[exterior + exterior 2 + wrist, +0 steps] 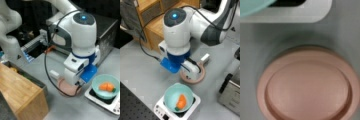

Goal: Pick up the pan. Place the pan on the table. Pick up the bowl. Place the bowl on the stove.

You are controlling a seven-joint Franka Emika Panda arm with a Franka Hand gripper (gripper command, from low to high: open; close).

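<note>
The pan [307, 85] fills the lower middle of the wrist view, lying empty on the grey worktop [137, 65]. It looks light, stiff and smooth; its stubby white handle [205, 58] seems the natural hold. The hand is hidden behind the wrist housing just above the pan in both front views, so its opening cannot be told. Beyond, at the lower right in a front view, the bowl [105, 86] with orange food pieces [107, 86] sits on the stove [110, 103].

Even, soft lighting; all views blurred, wrist view most; dark backgrounds
</note>
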